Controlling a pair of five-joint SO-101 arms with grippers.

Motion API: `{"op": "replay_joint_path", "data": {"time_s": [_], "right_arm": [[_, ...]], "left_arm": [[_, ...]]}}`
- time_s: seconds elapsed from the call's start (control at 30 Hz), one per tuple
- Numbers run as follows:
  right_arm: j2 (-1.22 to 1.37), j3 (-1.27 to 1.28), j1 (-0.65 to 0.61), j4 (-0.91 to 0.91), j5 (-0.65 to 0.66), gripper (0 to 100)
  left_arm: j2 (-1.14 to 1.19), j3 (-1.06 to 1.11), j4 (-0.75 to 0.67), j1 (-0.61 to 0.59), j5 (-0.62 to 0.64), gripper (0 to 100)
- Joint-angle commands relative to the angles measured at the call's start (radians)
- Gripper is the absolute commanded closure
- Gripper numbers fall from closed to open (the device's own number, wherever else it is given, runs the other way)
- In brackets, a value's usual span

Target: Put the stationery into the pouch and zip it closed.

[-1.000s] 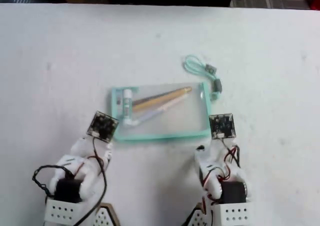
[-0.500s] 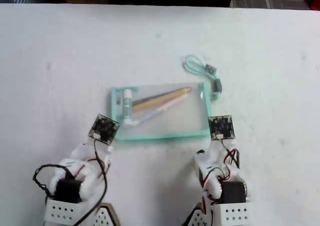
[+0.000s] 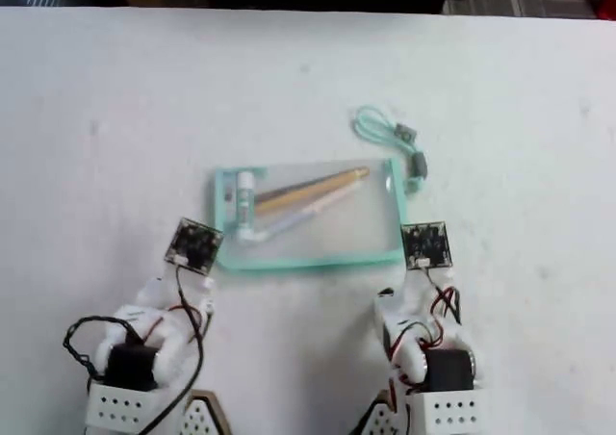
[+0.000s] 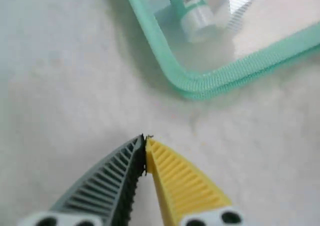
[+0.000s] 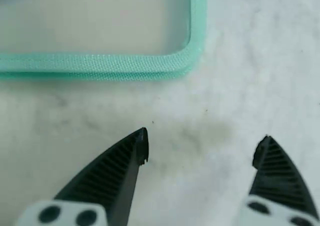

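Pouch (image 3: 318, 260), clear-walled and edged in teal, is seen lying flat near the middle of the white surface (image 3: 115, 98), its long sides running across the high view. Inside it stationery is held: a gold-coloured pencil (image 3: 313, 186) and a pale pen (image 3: 308, 211) are laid slantwise side by side, and a small white tube (image 3: 246, 199) is set along the pouch's left end (whether the zip is drawn shut cannot be told). A teal cord loop (image 3: 377, 127) with a dark clasp is spread on the surface just beyond the pouch's far right corner, and that corner is reached by it.

Both arms are placed at the near side of the surface, each with a small dark circuit board at its wrist. The left board (image 3: 193, 244) is found just beside the pouch's near left corner, and the right board (image 3: 424, 244) just beside the near right corner.

In the left wrist view the left pincer (image 4: 145, 138) is shown with its grey and yellow fingers pressed together, nothing between them, above bare surface and apart from the rounded teal corner of the pouch (image 4: 200, 83), through which the tube's end (image 4: 197, 18) can be made out. In the right wrist view the right pincer (image 5: 204, 136) is shown with its black fingers spread wide apart, nothing held, over bare surface near the pouch's other rounded corner (image 5: 187, 61).
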Motion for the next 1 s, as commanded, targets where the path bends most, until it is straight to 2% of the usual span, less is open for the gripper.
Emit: {"op": "replay_joint_path", "data": {"time_s": [0.0,0.1,0.43,0.5,0.57,0.63,0.7,0.97], "right_arm": [[-0.004,0.009,-0.005,0.007,0.146,77.9],[-0.004,0.009,-0.010,0.007,0.204,83.4],[-0.004,0.009,-0.008,0.005,0.204,82.7],[-0.002,0.009,-0.004,0.005,0.204,87.9],[-0.002,0.009,-0.010,0.005,0.206,99.0],[-0.002,0.009,-0.008,0.005,0.206,95.8],[-0.002,0.009,-0.008,0.005,0.206,98.4],[-0.002,0.009,-0.010,0.005,0.206,98.1]], "left_arm": [[-0.002,-0.002,0.009,0.007,0.081,98],[-0.002,-0.002,0.009,0.007,0.048,98],[-0.002,-0.002,0.009,0.007,0.043,98],[-0.002,-0.002,0.009,0.007,0.043,98],[-0.002,-0.002,0.009,0.007,0.043,98],[-0.002,-0.002,0.009,0.007,0.043,98],[-0.002,-0.002,0.009,0.007,0.043,98],[-0.002,-0.002,0.009,0.007,0.043,98]]}}
